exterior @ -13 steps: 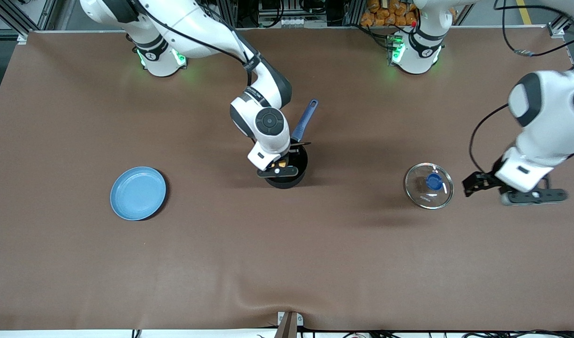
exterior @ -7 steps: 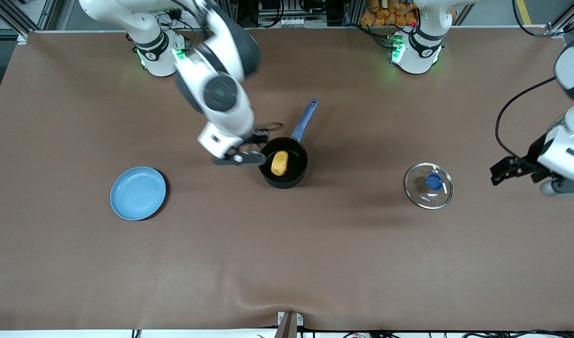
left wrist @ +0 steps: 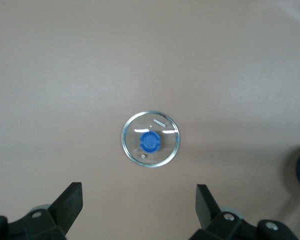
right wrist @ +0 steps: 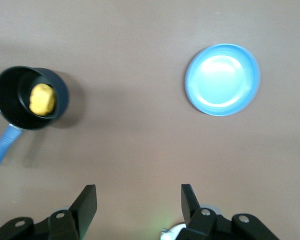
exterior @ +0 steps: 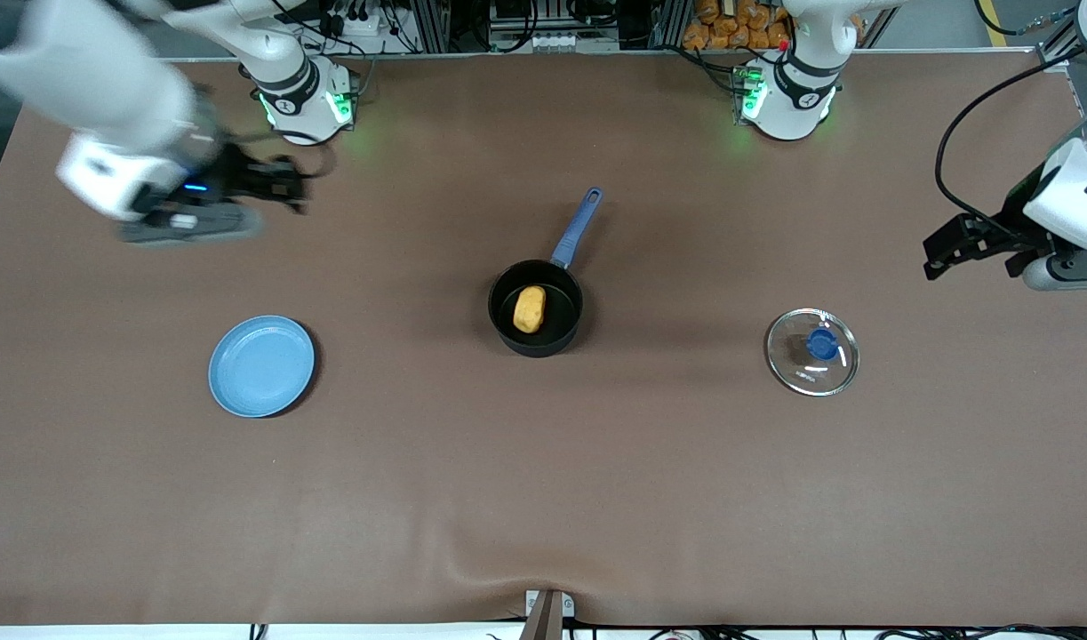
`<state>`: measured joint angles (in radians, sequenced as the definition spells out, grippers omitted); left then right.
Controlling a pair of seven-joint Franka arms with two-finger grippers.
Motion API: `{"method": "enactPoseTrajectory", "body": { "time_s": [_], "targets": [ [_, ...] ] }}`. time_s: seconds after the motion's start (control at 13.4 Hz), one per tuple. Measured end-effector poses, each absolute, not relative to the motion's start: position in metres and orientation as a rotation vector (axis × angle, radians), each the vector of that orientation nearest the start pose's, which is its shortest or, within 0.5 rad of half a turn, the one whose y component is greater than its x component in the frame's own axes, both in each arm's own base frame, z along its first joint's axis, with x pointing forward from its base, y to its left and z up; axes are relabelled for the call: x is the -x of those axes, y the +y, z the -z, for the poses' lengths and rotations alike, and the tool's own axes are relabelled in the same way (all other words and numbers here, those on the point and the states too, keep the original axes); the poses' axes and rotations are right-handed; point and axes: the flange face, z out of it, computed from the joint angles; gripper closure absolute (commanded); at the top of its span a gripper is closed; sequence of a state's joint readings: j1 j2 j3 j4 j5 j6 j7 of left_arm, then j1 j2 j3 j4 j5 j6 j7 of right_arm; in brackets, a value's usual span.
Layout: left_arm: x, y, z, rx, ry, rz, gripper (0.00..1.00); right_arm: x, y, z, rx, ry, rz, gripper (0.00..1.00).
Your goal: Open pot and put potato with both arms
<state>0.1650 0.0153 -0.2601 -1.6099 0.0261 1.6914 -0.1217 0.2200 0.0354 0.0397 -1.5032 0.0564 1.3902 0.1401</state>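
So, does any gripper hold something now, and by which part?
No. The left gripper and the right gripper are both open and empty; the potato lies in the pot.

**Potato in the open pot, lid set apart**

The small oval yellow-orange potato (exterior: 529, 308) lies in the small black round saucepan (exterior: 561, 333), mid-table. The saucepan's long blue straight handle (exterior: 579, 227) points away from the front camera. The round glass lid with a blue knob (exterior: 812, 351) rests on the brown table (exterior: 543, 498) toward the left arm's end, well apart from the pot. The flat round blue plate (exterior: 261, 365) sits toward the right arm's end, slightly nearer the front camera than the pot.
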Motion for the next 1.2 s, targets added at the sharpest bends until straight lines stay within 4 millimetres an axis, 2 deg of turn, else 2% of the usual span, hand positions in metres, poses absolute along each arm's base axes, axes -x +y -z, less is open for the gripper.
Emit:
{"method": "enactPoseTrajectory", "body": {
  "time_s": [0.15,0.3,0.37,0.45,0.52,0.82,0.97,1.12,1.2],
  "targets": [
    [-0.561,-0.053,-0.611,3.129,-0.040,0.088,0.00,-0.536,0.069,-0.632,3.072,-0.263,-0.245,0.33],
    [-0.553,-0.055,-0.616,3.123,-0.041,0.072,0.00,-0.541,-0.001,-0.632,3.056,-0.309,-0.235,0.33],
    [-0.549,-0.056,-0.619,3.121,-0.041,0.069,0.00,-0.540,-0.026,-0.631,3.058,-0.302,-0.235,0.33],
    [-0.547,-0.056,-0.621,3.119,-0.042,0.069,0.00,-0.541,-0.039,-0.630,3.070,-0.291,-0.236,0.33],
    [-0.545,-0.056,-0.622,3.118,-0.052,0.063,0.00,-0.542,-0.041,-0.629,3.089,-0.289,-0.232,0.33],
    [-0.544,-0.056,-0.621,3.117,-0.083,0.052,0.00,-0.546,-0.017,-0.629,3.122,-0.265,-0.218,0.33],
    [-0.543,-0.059,-0.621,3.116,-0.078,0.044,0.00,-0.548,-0.013,-0.630,3.132,-0.211,-0.193,0.32],
    [-0.542,-0.060,-0.621,3.115,-0.075,0.039,0.00,-0.549,-0.013,-0.631,3.136,-0.194,-0.178,0.28],
    [-0.541,-0.060,-0.622,3.115,-0.075,0.041,0.00,-0.550,-0.012,-0.631,3.137,-0.192,-0.171,0.23]
  ]
}}
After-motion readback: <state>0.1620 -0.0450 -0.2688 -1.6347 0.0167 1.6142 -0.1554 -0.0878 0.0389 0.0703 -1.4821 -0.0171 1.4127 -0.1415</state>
